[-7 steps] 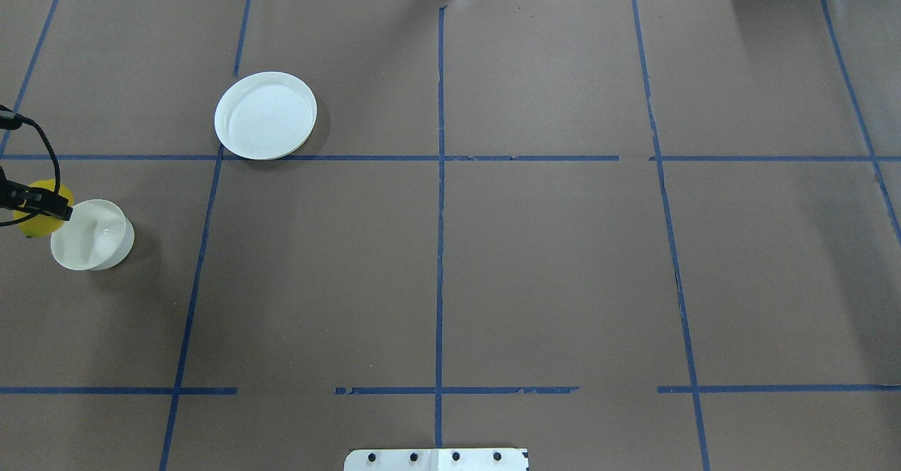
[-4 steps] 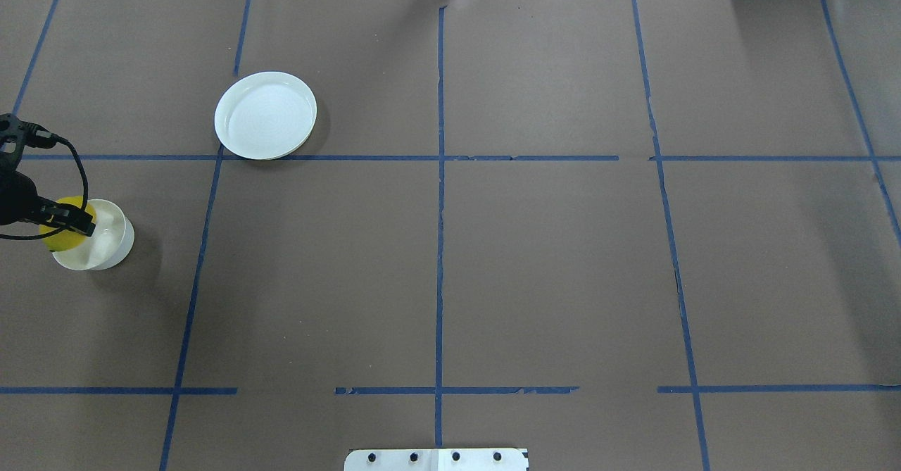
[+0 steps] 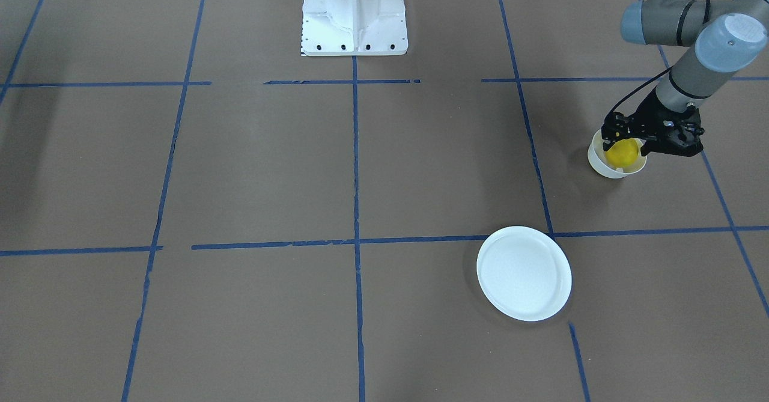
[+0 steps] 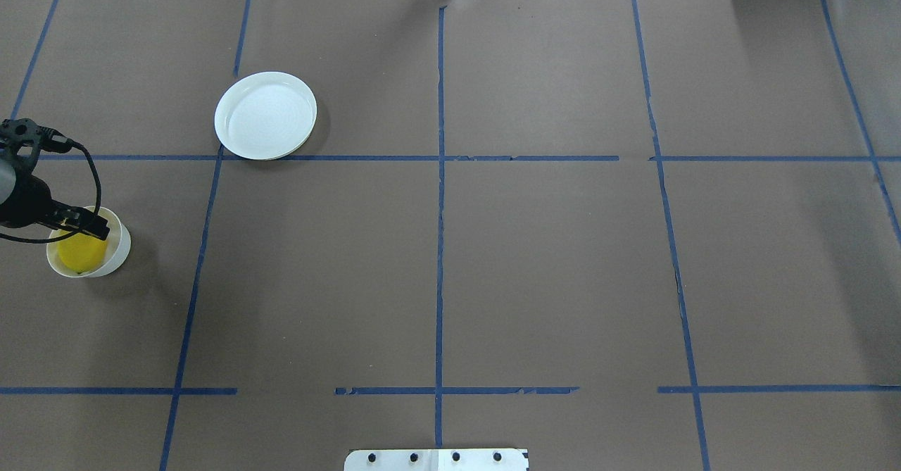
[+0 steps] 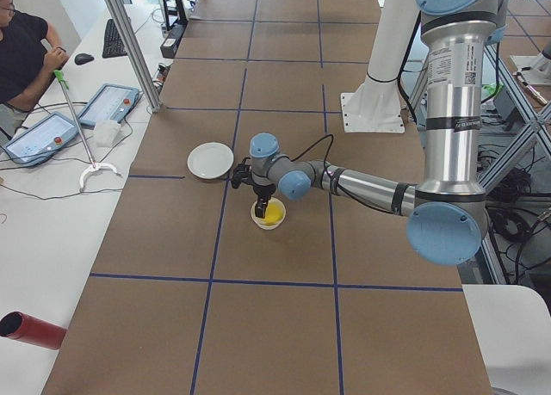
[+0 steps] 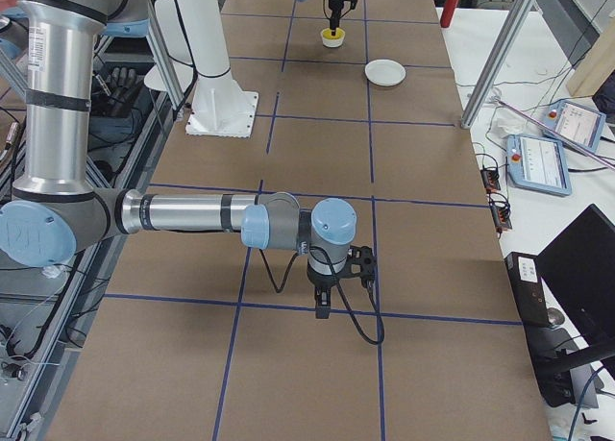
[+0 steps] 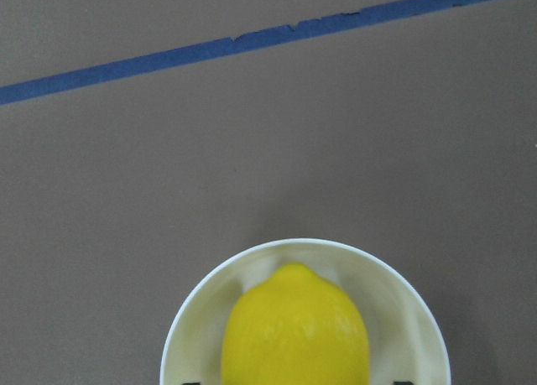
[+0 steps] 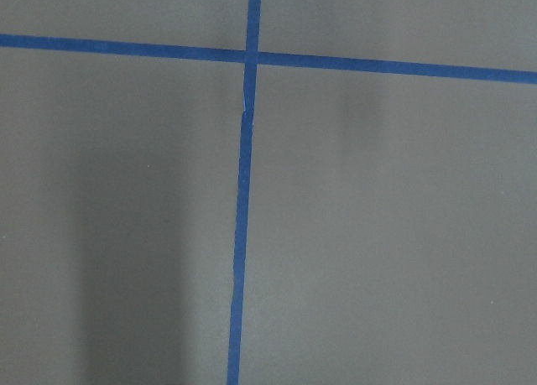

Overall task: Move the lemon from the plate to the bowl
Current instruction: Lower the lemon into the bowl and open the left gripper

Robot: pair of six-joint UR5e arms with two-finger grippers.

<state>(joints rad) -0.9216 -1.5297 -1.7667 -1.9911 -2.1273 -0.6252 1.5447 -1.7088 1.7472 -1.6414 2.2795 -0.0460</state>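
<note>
My left hand (image 3: 625, 145), fingers apart, hangs over small deep white bowl (image 3: 596, 160) nr desk's (image 4: 493, 260) left edge; yellow oval lemon (image 7: 294, 335) inside. Right hand (image 6: 323, 306): empty, over bare table.

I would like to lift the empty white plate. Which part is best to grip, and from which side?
Grip the raised rim of the plate from straight above, jaws astride it. It lies flat on the table and looks too wide to span, so the rim is likely the only hold.
</note>
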